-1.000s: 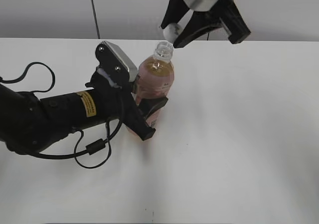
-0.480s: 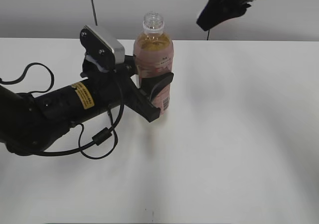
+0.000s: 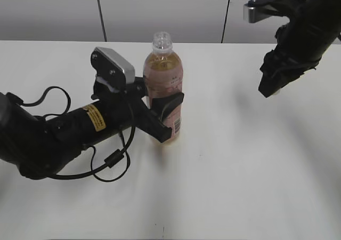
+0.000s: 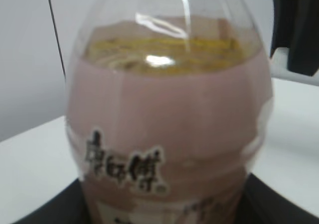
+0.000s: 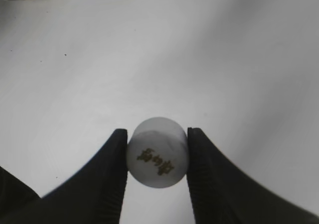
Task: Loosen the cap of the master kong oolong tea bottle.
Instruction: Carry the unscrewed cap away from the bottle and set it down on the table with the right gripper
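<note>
I work in what reads as a laboratory or test bench; my workspace is a plain white table (image 3: 256, 160); behind it stands a bare grey panelled wall (image 3: 160, 10) with vertical seams; exposed black cabling (image 3: 109, 162) loops from my left arm (image 3: 58, 136).

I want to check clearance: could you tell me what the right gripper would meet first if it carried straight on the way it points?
Probably only the bare table; the right gripper, holding the cap, points down at it.

Exterior slanted down, wrist views close-up
</note>
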